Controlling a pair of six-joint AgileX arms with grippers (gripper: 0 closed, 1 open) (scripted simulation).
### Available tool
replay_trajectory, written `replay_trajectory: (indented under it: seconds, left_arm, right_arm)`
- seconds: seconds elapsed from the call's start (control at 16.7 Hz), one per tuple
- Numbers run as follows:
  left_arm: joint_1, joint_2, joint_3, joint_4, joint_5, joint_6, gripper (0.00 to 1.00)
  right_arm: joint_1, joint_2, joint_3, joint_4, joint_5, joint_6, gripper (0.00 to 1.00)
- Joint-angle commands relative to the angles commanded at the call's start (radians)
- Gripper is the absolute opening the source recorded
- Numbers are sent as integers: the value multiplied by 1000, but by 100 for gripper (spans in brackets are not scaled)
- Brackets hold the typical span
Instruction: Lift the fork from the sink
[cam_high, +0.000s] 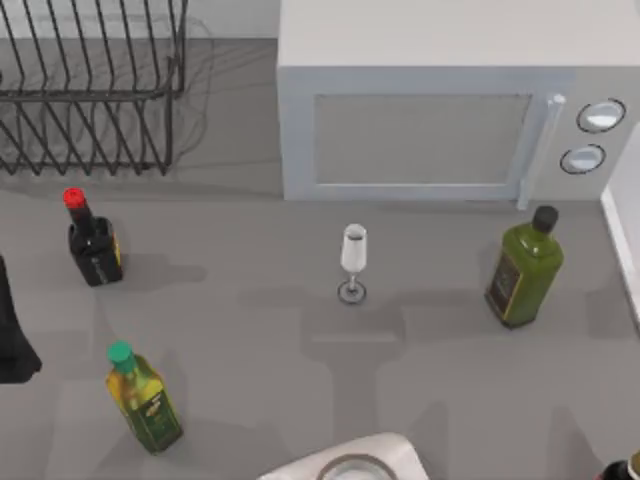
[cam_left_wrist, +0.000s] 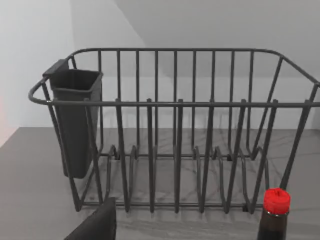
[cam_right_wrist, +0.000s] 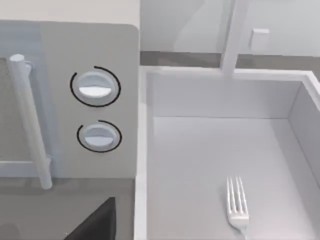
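Your left arm sits at the counter's left edge, a dark shape (cam_high: 14, 330) in the top view; you cannot tell whether its claw is spread or pressed together. A dark corner of that claw (cam_left_wrist: 95, 225) shows in the left wrist view, facing the wire dish rack (cam_left_wrist: 175, 130) with its dark cutlery cup (cam_left_wrist: 75, 120) hooked on one end, and the red cap of the soy sauce bottle (cam_left_wrist: 276, 201) just in front of the rack.

A dark corner of your right claw (cam_right_wrist: 95, 222) shows in the right wrist view; again you cannot tell how its fingers stand. Beyond it lies the white sink (cam_right_wrist: 145, 150), and the fork (cam_right_wrist: 237, 202) rests flat on the sink floor, tines pointing toward the far wall, apart from the claw. Just beside the sink stands the microwave (cam_high: 440, 110), its two dials (cam_right_wrist: 96, 89) and bar handle (cam_right_wrist: 30, 120) facing you.

Out on the grey counter (cam_high: 250, 300), the small wine glass (cam_high: 353, 262) stands upright near the middle, in front of the microwave door. The soy sauce bottle (cam_high: 93, 243) stands at the left, a green-capped oil bottle (cam_high: 145, 400) nearer on the left, and a dark-capped olive oil bottle (cam_high: 524, 268) at the right. A flat white slab with a round, grey-rimmed piece on it shows at the near edge.
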Motion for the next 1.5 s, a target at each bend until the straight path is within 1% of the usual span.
replay_trajectory:
  seconds: [0.6, 0.9, 1.08, 1.2, 1.5]
  left_arm:
    - [0, 0, 0, 0, 0, 0, 100]
    - [0, 0, 0, 0, 0, 0, 100]
    - [0, 0, 0, 0, 0, 0, 100]
    - [0, 0, 0, 0, 0, 0, 100]
    - [0, 0, 0, 0, 0, 0, 100]
  right_arm:
    - [-122, 1092, 881, -543, 2, -113, 100]
    - [-172, 1557, 1244, -764, 3, -159, 100]
    - [-192, 1731, 1383, -851, 3, -177, 100]
    - [-199, 1794, 1434, -884, 3, -184, 100]
    - [-202, 1815, 1451, -895, 3, -186, 100]
